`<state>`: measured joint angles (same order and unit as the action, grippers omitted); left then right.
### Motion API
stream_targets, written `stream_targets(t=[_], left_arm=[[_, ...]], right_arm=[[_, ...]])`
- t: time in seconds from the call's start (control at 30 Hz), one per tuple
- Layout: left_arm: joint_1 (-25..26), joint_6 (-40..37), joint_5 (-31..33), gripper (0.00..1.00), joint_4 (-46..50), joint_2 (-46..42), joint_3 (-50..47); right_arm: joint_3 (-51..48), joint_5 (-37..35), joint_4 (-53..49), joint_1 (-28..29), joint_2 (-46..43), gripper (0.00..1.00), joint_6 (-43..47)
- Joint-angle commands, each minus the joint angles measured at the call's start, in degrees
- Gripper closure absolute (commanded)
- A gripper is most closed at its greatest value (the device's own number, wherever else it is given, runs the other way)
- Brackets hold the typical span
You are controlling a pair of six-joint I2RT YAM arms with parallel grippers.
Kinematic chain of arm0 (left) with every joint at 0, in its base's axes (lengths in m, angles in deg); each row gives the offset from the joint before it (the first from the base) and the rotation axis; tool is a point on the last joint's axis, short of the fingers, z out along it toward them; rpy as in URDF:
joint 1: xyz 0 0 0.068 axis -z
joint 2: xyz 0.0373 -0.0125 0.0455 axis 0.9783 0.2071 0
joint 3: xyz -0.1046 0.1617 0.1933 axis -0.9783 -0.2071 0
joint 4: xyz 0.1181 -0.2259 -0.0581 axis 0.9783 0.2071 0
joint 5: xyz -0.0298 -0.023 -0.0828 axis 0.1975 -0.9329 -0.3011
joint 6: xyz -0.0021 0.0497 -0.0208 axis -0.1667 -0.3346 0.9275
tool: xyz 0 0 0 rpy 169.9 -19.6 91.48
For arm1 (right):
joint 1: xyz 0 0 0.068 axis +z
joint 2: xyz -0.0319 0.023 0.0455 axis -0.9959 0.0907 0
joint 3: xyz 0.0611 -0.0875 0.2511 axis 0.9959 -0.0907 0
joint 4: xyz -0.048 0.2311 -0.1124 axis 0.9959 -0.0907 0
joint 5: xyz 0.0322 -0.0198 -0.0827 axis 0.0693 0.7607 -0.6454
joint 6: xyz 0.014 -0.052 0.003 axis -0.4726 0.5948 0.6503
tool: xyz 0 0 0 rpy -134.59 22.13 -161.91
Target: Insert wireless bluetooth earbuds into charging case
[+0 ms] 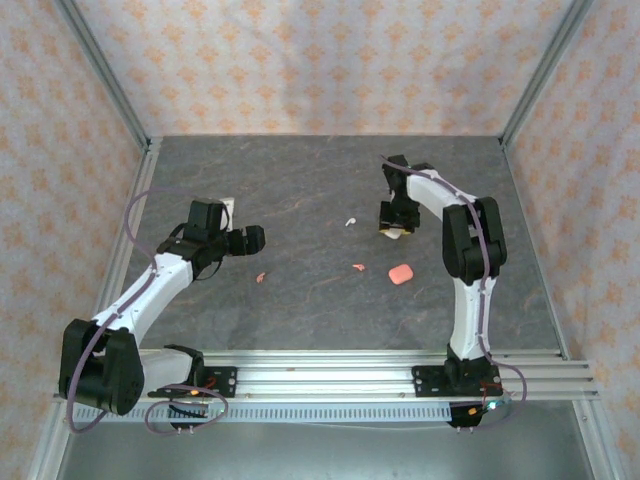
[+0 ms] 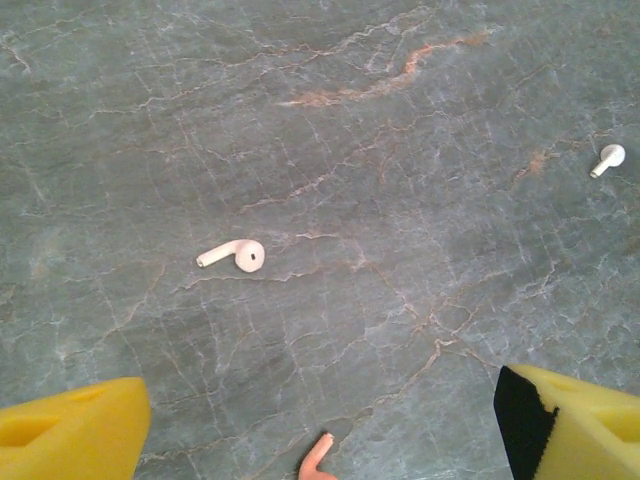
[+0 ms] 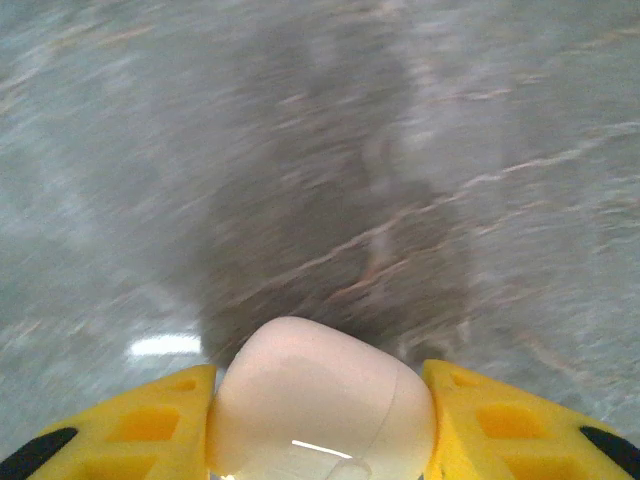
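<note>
Right hand (image 3: 320, 430) clamped a cream charging case (image 3: 320, 380) over the counter (image 1: 300, 180); left hand (image 1: 254, 238) gaped, empty. A white earbud (image 1: 350, 221) and a pink earbud (image 1: 358, 267) lay loose there, so seemingly none was inserted yet.

Left arm low, left gripper (image 2: 320, 425) spread wide, right arm arched, right gripper (image 3: 320, 410) seemingly clamping pale case (image 3: 305, 365)

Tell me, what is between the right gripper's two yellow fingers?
A rounded cream charging case sits between the fingers of the right gripper, touching both, in the right wrist view.
</note>
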<state>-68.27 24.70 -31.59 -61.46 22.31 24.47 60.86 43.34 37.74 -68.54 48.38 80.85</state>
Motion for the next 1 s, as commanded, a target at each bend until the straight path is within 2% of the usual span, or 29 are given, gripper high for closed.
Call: stream_targets(t=[0.0,0.23,0.37,0.5,0.6,0.7,0.83,0.97], left_arm=[[0.50,0.35,-3.03,0.11,2.80,-0.27,2.74],[0.50,0.29,-4.74,0.12,6.20,-1.38,1.24],[0.50,-0.40,-4.01,0.13,8.47,-5.06,-0.94],[0.47,-1.04,-3.59,0.13,10.51,-8.03,-2.86],[0.49,-1.51,-3.34,0.13,11.94,-9.51,-3.32],[0.41,-2.05,-3.23,0.12,12.72,-10.69,-3.08],[0.48,-3.99,-3.33,0.12,13.42,-11.74,-2.34],[0.48,-8.46,-5.06,0.12,13.80,-12.99,-0.79]], right_arm=[[5.12,-1.58,-7.21,4.93,-2.33,0.63,8.36],[12.51,-4.05,-14.72,19.13,3.65,0.63,18.23],[15.75,-0.18,-14.86,24.31,6.83,0.63,20.00],[16.52,4.45,-13.63,26.51,8.76,0.62,20.50],[16.47,4.82,-13.77,27.41,10.10,0.59,20.50],[16.29,4.56,-14.04,27.87,10.67,0.52,20.28],[15.13,4.85,-13.10,27.86,8.72,0.42,19.51],[12.65,6.92,-10.54,27.46,4.33,0.38,18.25]])
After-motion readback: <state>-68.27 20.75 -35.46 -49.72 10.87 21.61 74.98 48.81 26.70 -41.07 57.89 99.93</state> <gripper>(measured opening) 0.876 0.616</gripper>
